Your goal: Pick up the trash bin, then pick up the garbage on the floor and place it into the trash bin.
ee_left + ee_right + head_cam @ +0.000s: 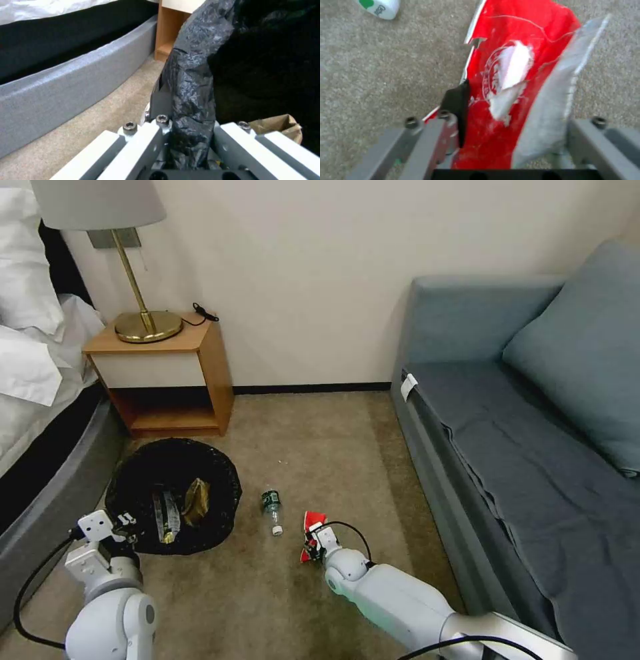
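We see the trash bin (pixel 175 493) on the carpet by the nightstand (pixel 163 373), our left gripper (pixel 186 140) pinching its black bag rim, our right gripper (pixel 506 140) closing around the red snack wrapper (pixel 516 75) on the floor, the mini bottle (pixel 272 509) lying between bin and wrapper.

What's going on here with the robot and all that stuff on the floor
The robot is cleaning litter off the carpet between the bed and the sofa. Its left claw grips the bag-lined rim of the trash bin, which already holds a brown paper packet and another wrapper. Its right claw is down at the floor, closing around a red snack wrapper. A small clear bottle with a green label lies on the carpet between the bin and the red wrapper.
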`<state>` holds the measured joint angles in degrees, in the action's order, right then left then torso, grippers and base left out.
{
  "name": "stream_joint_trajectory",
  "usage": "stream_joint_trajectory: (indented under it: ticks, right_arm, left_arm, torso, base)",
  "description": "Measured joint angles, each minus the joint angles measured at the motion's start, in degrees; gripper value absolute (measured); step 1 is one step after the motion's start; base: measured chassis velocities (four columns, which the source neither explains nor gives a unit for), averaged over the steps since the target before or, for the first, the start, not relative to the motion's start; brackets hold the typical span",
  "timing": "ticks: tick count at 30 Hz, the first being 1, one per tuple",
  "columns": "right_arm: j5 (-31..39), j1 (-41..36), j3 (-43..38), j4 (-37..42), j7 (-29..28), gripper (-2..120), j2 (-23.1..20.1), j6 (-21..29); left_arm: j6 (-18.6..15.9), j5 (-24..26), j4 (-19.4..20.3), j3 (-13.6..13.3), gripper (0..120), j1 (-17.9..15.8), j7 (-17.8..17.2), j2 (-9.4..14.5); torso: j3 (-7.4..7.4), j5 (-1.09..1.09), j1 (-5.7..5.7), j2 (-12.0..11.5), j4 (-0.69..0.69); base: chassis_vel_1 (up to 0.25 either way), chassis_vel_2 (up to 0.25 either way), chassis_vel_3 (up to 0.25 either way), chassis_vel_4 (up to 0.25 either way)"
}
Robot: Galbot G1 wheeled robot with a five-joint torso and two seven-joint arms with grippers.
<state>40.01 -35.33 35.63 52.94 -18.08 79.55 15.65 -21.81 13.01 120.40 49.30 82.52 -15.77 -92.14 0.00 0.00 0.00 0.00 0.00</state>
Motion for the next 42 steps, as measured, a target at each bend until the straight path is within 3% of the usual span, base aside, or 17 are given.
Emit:
stream_joint_trajectory:
  ticks: [9,25,33,40,42]
  right_arm:
    - [0.0,-0.2,-0.2,0.9,0.5,0,-0.5,-1.1]
    - [1.8,-0.1,-2.1,11.2,-2.1,0,-5.7,-1.7]
    - [3.0,1.4,-5.1,24.7,-4.6,0,-11.5,-2.7]
    - [3.2,3.5,-7.9,30.3,-5.8,0,-12.2,-3.1]
    - [5.5,4.9,-9.0,35.6,-6.9,0,-12.1,-2.9]
  left_arm:
    - [-0.2,-0.4,0.0,-0.2,2,-0.2,0.1,0.0]
    - [-0.6,-0.4,0.0,-0.6,2,-0.3,0.1,0.0]
    - [-1.6,-0.2,-0.1,-1.3,2,-0.2,0.1,0.0]
    - [-1.7,-0.3,-0.4,-1.8,2,0.1,0.1,0.0]
    - [-1.7,-0.3,-0.6,-2.3,2,0.3,0.1,0.0]
  torso:
    - [0.0,0.0,0.0,0.0,0.0]
    - [0.0,0.0,0.0,0.0,0.0]
    - [0.0,0.0,0.0,0.0,-0.01]
    - [0.0,0.0,0.0,0.0,0.0]
    - [0.0,0.0,0.0,0.0,-0.02]
  base:
    - [0.0,0.0,0.0,0.0]
    - [0.0,0.0,0.0,0.0]
    - [0.0,0.0,0.0,0.0]
    - [0.0,0.0,0.0,0.0]
    - [0.0,0.0,0.0,0.0]
